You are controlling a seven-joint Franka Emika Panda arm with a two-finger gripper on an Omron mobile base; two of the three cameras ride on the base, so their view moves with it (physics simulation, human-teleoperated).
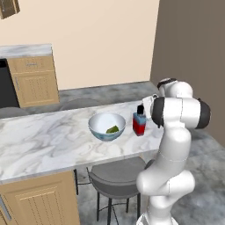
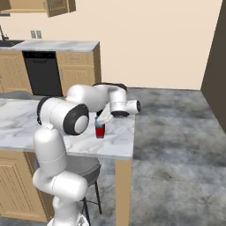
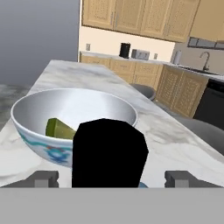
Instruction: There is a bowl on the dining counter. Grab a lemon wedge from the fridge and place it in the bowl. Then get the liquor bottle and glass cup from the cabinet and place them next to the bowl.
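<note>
On the dining counter [image 1: 44,136] [image 2: 17,128] [image 3: 175,144] stands a white bowl [image 1: 107,126] [image 3: 26,118] with blue trim. A green lemon wedge [image 1: 113,129] [image 3: 59,129] lies inside it. Just right of the bowl, the liquor bottle [image 1: 139,123] [image 2: 100,129] stands upright on the marble, with red contents and a black cap [image 3: 109,151]. My gripper [image 1: 141,109] [image 2: 100,118] [image 3: 113,178] is at the cap's height. It is open, with one fingertip [image 3: 43,178] well clear on each side of the cap.
The bottle stands near the counter's end edge [image 2: 132,132]. Grey stools [image 1: 116,178] are tucked beneath the counter's near side. Across the room are a black dishwasher [image 2: 42,73] under a second marble top and a wall cabinet with an open door [image 2: 57,6].
</note>
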